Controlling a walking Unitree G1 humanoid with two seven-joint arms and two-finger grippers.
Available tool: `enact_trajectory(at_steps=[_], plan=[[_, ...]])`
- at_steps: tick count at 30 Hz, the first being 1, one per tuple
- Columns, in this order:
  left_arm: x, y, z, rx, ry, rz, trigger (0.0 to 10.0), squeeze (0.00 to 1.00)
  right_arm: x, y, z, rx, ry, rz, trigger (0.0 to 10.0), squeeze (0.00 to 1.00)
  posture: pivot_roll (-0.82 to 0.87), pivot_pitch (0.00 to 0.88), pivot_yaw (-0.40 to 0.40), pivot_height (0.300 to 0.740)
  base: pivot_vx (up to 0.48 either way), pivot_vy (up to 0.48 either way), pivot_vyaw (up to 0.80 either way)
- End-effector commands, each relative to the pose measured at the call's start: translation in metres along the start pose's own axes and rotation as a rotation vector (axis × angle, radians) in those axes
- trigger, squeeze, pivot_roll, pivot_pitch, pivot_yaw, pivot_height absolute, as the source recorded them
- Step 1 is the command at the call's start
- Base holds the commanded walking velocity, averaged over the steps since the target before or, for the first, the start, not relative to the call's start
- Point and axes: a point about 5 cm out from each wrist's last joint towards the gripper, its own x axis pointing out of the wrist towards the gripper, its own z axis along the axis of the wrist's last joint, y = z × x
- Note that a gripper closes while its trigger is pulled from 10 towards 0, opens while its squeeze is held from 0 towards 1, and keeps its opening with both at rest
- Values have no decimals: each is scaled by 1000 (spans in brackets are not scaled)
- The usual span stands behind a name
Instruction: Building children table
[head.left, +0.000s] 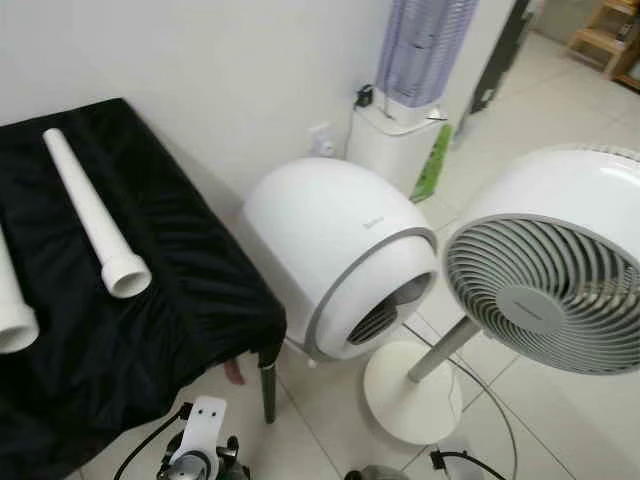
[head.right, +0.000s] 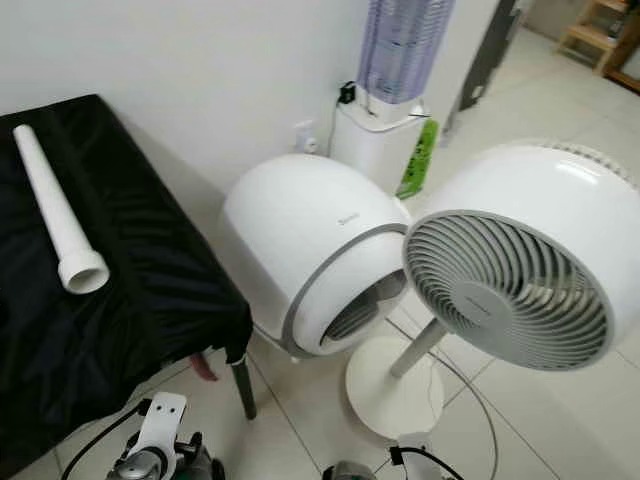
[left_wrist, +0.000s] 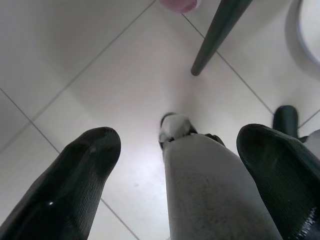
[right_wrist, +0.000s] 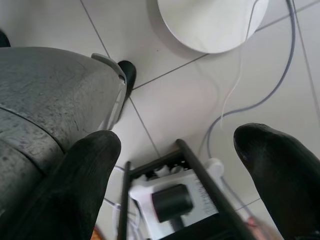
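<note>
Two white plastic tubes lie on a table draped in black cloth at my left. The longer tube has its flared end toward me; the end of the other tube shows at the frame's left edge. Both arms hang idle, low and well away from the tubes. My left gripper is open over the tiled floor, with my own grey leg seen past its fingers. My right gripper is open too, above a white power strip and cables.
A white dome-shaped appliance stands on the floor right of the table. A white pedestal fan on a round base stands in front of me. A tall white unit stands by the wall. The table's dark leg is near my left arm.
</note>
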Motion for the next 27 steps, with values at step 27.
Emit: enact_trajectory(at_steps=[27], plan=[[-1,-4,-7,7,51,-17,10000,0,0,2,-3,12,23,-4,10000,0,36,0,-26,740,0,0,800]])
